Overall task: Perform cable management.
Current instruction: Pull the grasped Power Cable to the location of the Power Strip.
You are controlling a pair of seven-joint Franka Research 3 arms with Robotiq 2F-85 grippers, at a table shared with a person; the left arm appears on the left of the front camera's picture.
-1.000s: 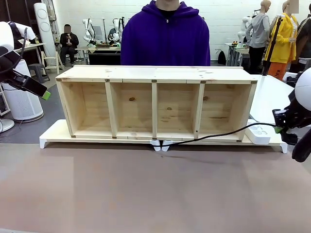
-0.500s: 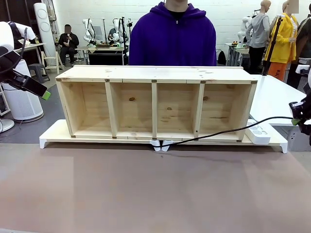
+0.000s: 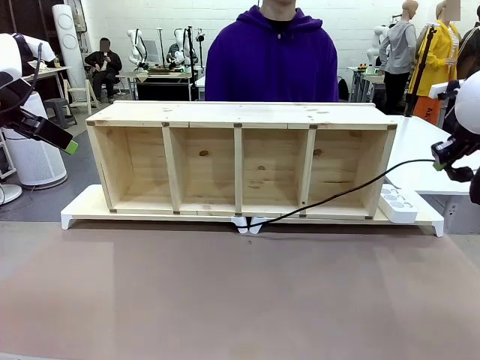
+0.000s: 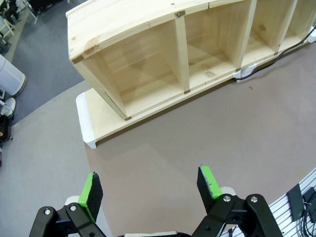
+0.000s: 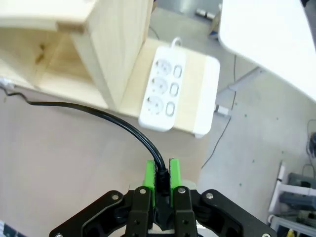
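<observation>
The thin black cable (image 3: 337,195) runs from the white clips under the shelf's middle, up and to the right across the rightmost compartment, into my right gripper (image 3: 441,160). In the right wrist view that gripper (image 5: 161,175) is shut on the cable (image 5: 118,122) near its end, held up and away from the white power strip (image 5: 178,90); the plug is hidden between the green pads. My left gripper (image 3: 69,147) hangs open at the far left, high off the table, with nothing between its fingers (image 4: 91,190). A person in a purple hoodie (image 3: 271,60) stands behind the shelf.
The long wooden shelf (image 3: 240,114) with several open compartments stands on a white base board (image 3: 82,206). The power strip (image 3: 399,203) lies on the board's right end. A white table (image 3: 420,146) stands to the right. The brown tabletop (image 3: 240,292) spreads in front.
My right gripper has risen from beside the power strip and pulled the cable up, off the board. The person has shifted slightly right. The left arm has not moved.
</observation>
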